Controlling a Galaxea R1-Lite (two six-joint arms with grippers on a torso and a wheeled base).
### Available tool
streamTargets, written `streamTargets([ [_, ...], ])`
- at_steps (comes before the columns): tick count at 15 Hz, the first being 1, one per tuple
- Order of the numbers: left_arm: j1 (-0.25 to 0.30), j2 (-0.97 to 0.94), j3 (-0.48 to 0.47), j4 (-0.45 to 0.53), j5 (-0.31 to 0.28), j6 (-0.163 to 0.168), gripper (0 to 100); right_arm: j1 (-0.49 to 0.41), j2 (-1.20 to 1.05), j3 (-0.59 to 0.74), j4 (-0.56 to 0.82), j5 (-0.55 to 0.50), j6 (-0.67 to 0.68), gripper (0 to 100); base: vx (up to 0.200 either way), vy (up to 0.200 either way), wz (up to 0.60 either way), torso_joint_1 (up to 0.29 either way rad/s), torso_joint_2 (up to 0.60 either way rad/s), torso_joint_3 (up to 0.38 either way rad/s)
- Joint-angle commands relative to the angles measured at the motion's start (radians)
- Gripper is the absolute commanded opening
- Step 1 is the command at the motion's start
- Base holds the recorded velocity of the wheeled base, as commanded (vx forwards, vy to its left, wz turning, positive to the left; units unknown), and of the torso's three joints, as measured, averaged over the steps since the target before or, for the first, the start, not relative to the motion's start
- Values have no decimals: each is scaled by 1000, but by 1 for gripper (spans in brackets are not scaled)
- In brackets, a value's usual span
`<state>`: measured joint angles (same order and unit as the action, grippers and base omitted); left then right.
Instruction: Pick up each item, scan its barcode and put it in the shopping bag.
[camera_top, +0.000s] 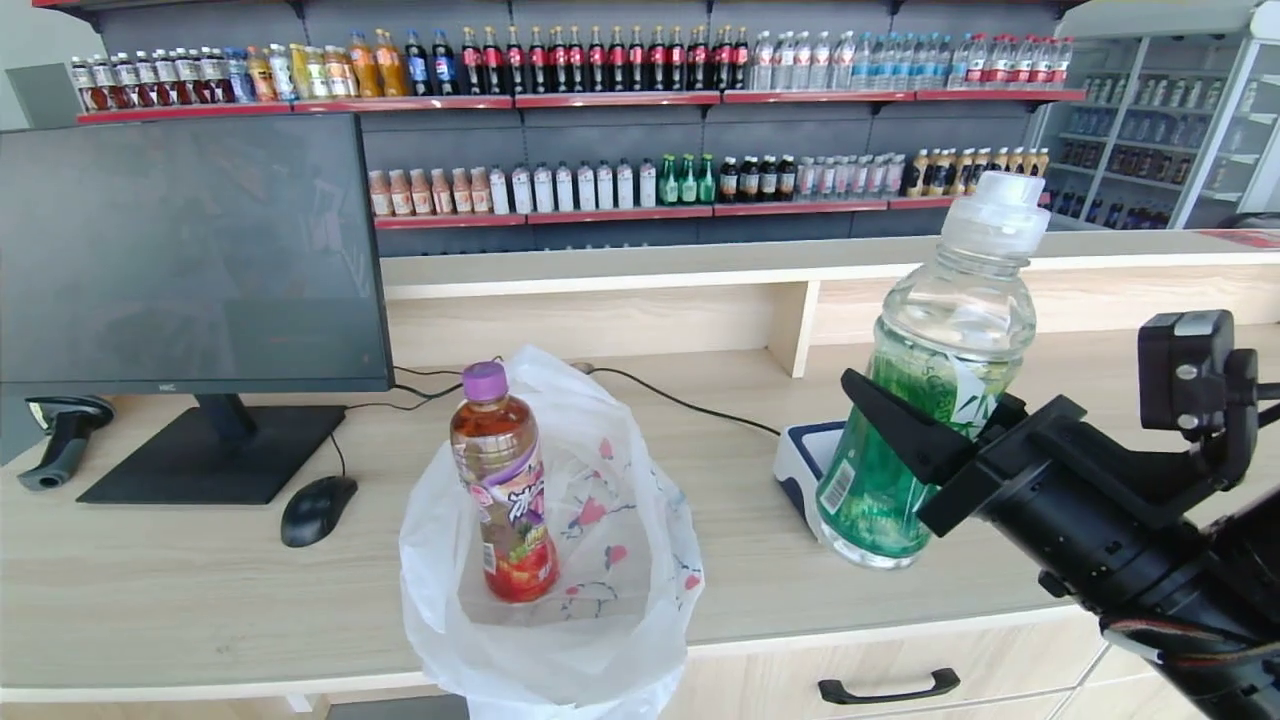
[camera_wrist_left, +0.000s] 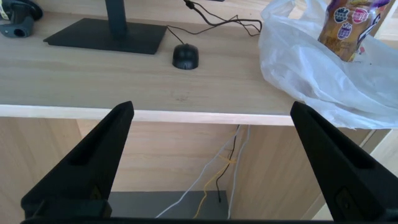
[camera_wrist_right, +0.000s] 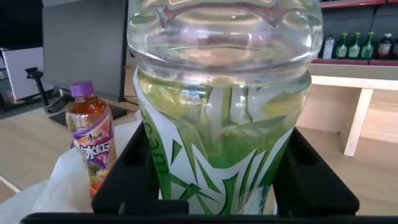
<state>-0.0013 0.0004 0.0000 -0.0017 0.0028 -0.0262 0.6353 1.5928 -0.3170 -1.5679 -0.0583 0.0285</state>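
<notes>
The water bottle (camera_top: 935, 360) stands upright, clamped in the right gripper (camera_top: 925, 430), seemingly just above the scanner (camera_top: 800, 455). The bag (camera_top: 640, 570) lies to its left. The left gripper (camera_wrist_left: 211, 112) has its jaws spread.

I see a dark monitor (camera_top: 190, 250) standing toward the counter's (camera_top: 150, 590) left end, a black mouse (camera_top: 318, 508) just beside its base. Behind the counter, shelves (camera_top: 620, 100) are lined with bottled drinks (camera_top: 600, 60).
</notes>
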Motion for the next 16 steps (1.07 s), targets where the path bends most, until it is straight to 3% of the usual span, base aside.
streamTargets([
  [1, 1, 0, 0, 0, 0, 0, 100, 1, -4, 4, -3, 0, -1, 0, 0, 0, 0, 0, 0, 0],
  [10, 1, 0, 0, 0, 0, -1, 100, 1, 0, 44, -3, 0, 1, 0, 0, 200, 0, 7, 4, 2],
  [16, 0, 0, 0, -1, 0, 0, 100, 1, 1, 35, -3, 0, 1, 0, 0, 0, 0, 0, 0, 0],
])
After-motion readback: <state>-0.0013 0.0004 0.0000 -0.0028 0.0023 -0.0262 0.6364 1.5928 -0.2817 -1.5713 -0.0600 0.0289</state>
